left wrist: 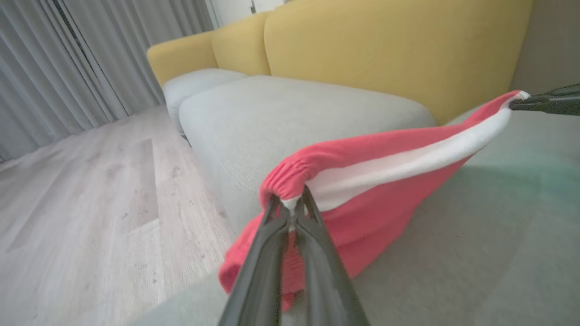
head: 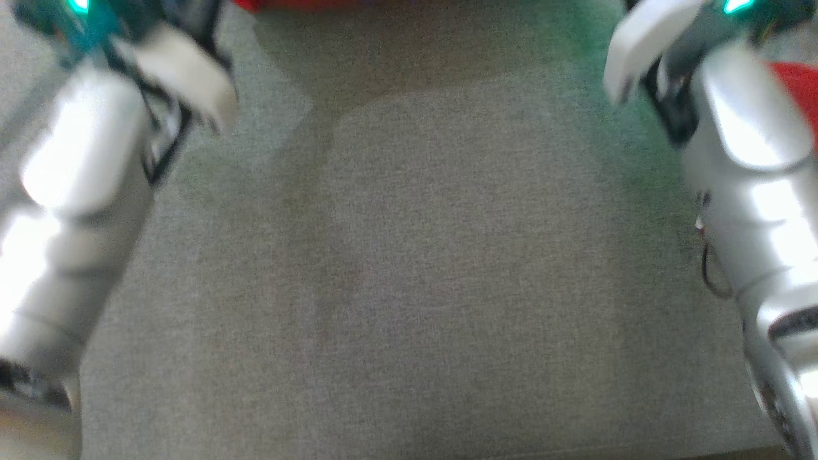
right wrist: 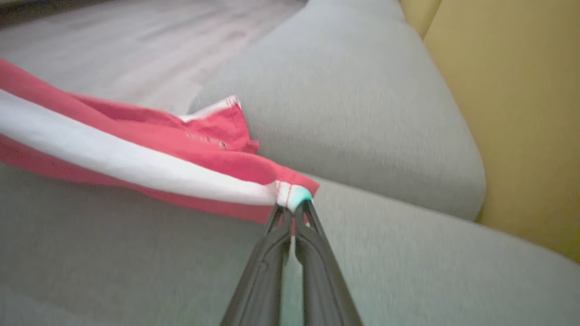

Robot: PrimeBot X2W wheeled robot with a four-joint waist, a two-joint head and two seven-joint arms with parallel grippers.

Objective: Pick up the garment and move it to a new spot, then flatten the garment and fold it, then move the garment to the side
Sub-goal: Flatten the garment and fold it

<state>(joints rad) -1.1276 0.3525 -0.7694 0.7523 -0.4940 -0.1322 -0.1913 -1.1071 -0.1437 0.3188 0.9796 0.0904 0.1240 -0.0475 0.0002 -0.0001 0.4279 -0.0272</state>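
No legible text, brand, number or sign is recorded. Faint marks near one hem of the red fabric garment with a white band are too blurred to read.

Glossy silver forearms, teal lights, slim dark hands

Grey seat cushion: bare fabric is seen across its middle; free passage is offered there. Red-and-white garment is stretched taut over the cushion, low, forming a barrier. One side is closed by the yellow backrest; open wooden floor is left beyond the cushion's front edge.
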